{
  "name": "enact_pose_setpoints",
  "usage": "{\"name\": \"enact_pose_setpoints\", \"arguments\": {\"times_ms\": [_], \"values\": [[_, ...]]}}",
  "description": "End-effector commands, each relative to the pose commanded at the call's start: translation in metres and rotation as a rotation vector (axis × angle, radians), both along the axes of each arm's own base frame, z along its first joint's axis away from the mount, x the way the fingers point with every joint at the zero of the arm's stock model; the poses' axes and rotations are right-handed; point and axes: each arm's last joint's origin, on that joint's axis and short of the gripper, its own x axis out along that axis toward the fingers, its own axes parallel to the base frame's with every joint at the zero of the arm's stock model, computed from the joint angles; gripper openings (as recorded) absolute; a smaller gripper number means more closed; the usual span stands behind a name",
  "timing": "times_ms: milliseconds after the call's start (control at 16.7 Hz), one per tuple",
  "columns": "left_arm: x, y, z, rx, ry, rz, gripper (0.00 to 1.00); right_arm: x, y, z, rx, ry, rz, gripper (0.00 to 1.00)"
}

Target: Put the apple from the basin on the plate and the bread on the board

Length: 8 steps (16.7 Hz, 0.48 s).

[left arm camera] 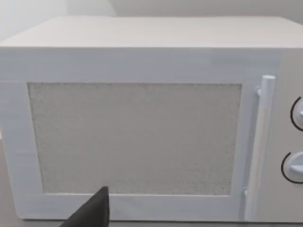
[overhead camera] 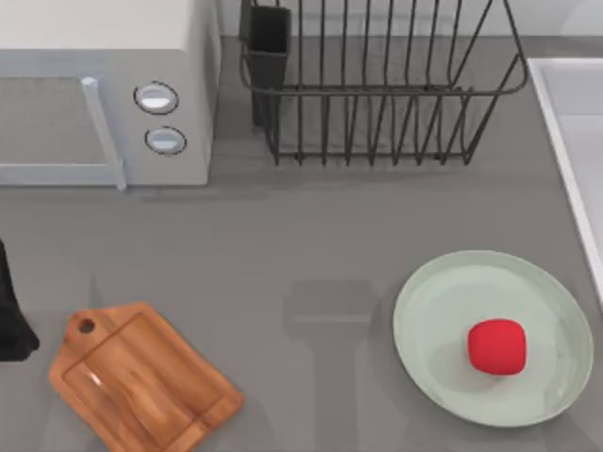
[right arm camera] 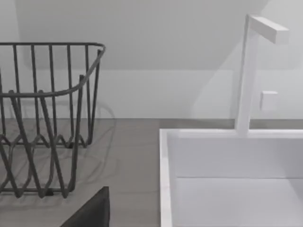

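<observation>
The small, bright red, rounded apple [overhead camera: 497, 347] lies on the large round pale mint-green plate [overhead camera: 443, 299], right of centre, at the right of the grey bench [overhead camera: 311, 235]. The brown wooden rectangular cutting board [overhead camera: 141, 377] lies bare at lower left, just beside the left tool [overhead camera: 11, 320] at the bench's left edge; whether that tool is wide or narrow cannot be told. The pale grey-white basin [right arm camera: 227, 179], seen ahead of the right tool [right arm camera: 92, 213], stands beside the black wire dish rack [overhead camera: 377, 85]. A white microwave oven [left arm camera: 142, 123] faces the left tool.

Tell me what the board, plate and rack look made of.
Board: wood, judging by brown grain streaks, with a slight sheen. Plate: smooth pale mint, likely glazed ceramic or plastic; unclear which. Rack: thin dark bars, seemingly coated metal wire.
</observation>
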Motion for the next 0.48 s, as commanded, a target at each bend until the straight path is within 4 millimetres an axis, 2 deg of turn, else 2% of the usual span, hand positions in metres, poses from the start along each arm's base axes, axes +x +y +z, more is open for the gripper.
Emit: {"name": "enact_pose_setpoints", "arguments": {"times_ms": [480], "values": [[0.0002, 0.0008, 0.0045, 0.025, 0.028, 0.008, 1.00, 0.0000, -0.0001, -0.0003, -0.001, -0.002, -0.001, 1.00]]}}
